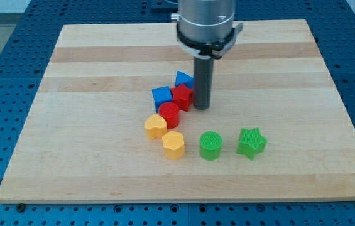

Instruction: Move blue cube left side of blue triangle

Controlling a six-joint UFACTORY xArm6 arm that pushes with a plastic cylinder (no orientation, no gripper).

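The blue cube lies near the board's middle, touching a red block on its right. The blue triangle sits just above and to the right of the cube, behind that red block. My tip rests on the board right of the red block and just below-right of the blue triangle. The rod rises from there to the arm at the view's top.
A second red block lies below the cube. A yellow heart-like block and a yellow hexagon-like block lie lower. A green cylinder and green star sit at lower right. The wooden board lies on a blue table.
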